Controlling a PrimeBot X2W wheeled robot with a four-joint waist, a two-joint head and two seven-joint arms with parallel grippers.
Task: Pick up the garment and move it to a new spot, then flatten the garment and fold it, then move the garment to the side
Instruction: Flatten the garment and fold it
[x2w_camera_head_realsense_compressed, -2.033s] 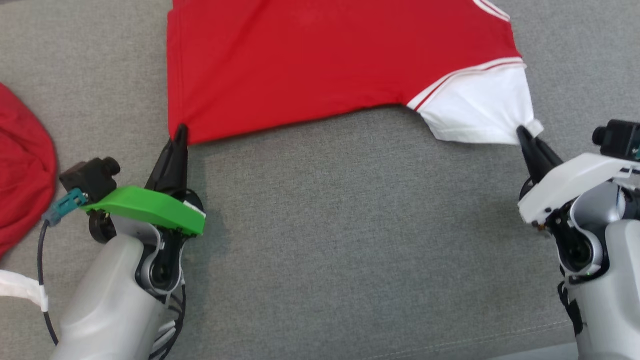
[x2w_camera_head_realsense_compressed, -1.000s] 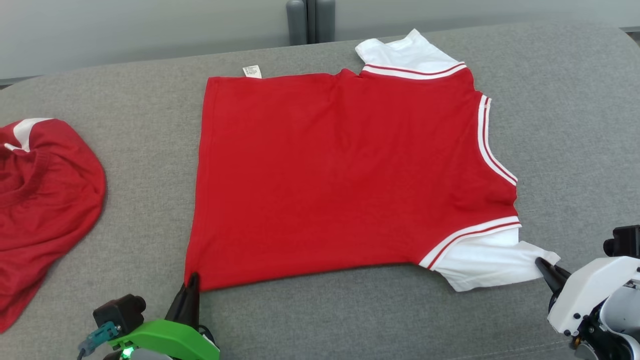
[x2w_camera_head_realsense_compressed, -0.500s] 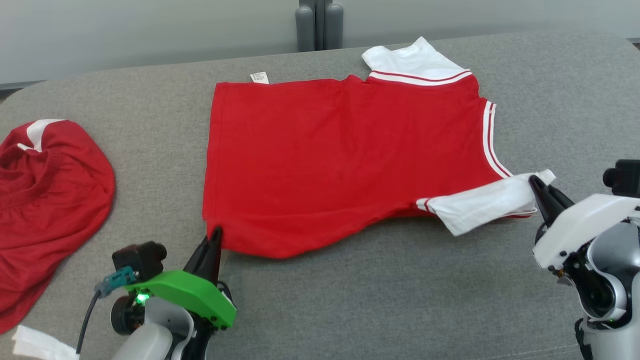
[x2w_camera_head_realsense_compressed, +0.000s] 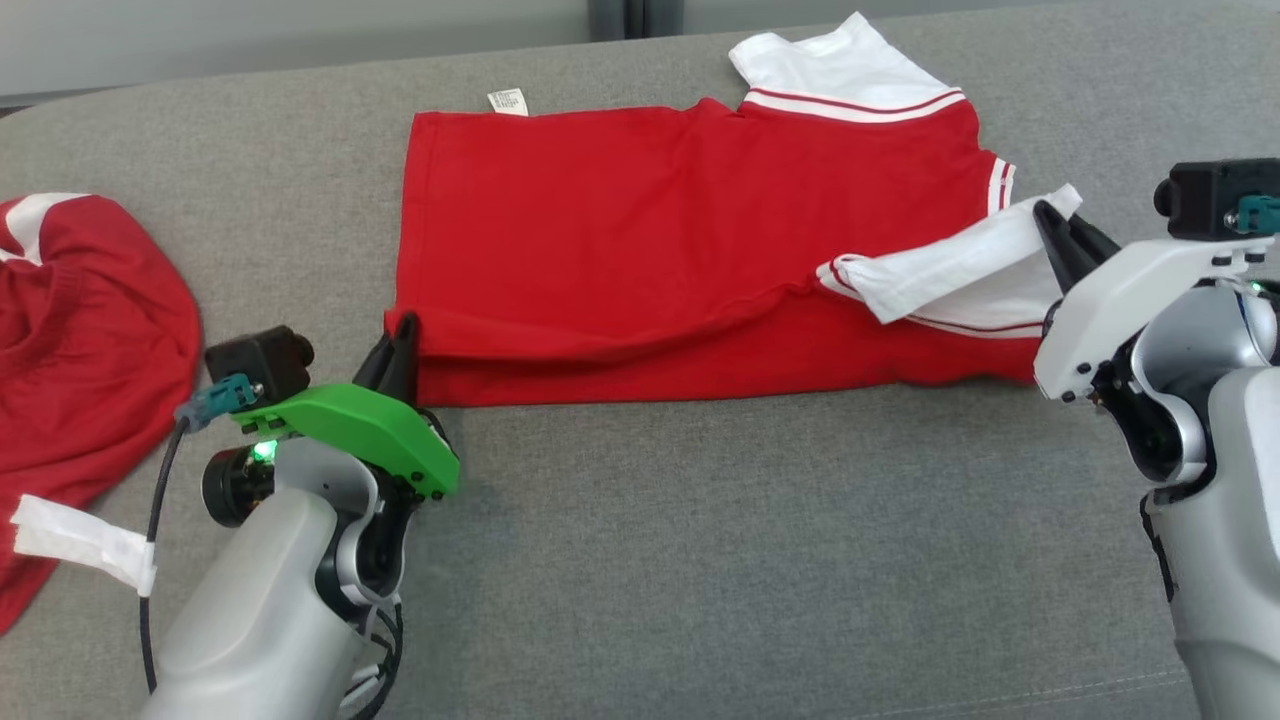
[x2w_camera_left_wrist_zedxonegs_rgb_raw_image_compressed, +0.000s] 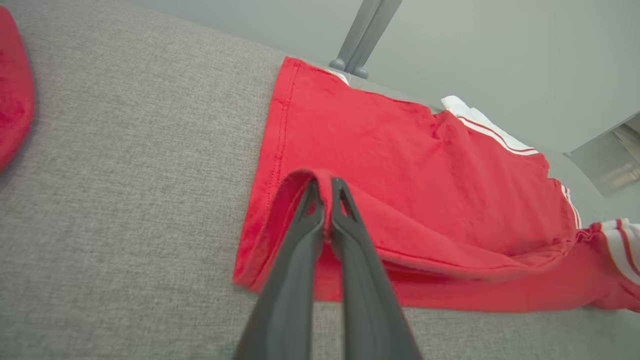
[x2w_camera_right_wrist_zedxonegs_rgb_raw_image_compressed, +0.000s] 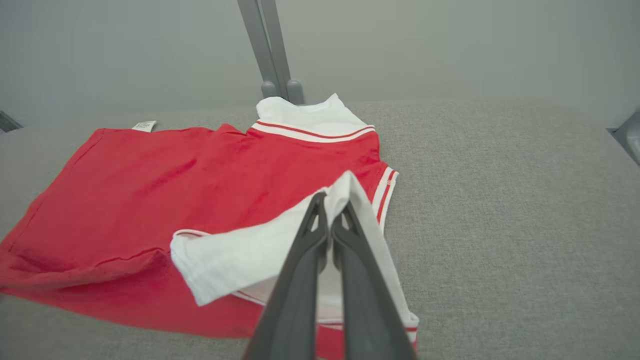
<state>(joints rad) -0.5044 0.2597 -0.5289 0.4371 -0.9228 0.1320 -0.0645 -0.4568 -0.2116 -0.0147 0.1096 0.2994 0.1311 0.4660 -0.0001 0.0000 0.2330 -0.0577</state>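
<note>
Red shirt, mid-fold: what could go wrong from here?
The left gripper pinches only the hem corner of the red shirt; it could slip out. The right gripper holds just the white sleeve tip, so the sleeve may land crumpled. Between them the lifted edge sags, risking a crooked fold.

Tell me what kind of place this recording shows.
Likely an indoor robot test room: a grey fabric-covered work surface, a bare pale wall with a grey post, and a red T-shirt laid out for folding.
</note>
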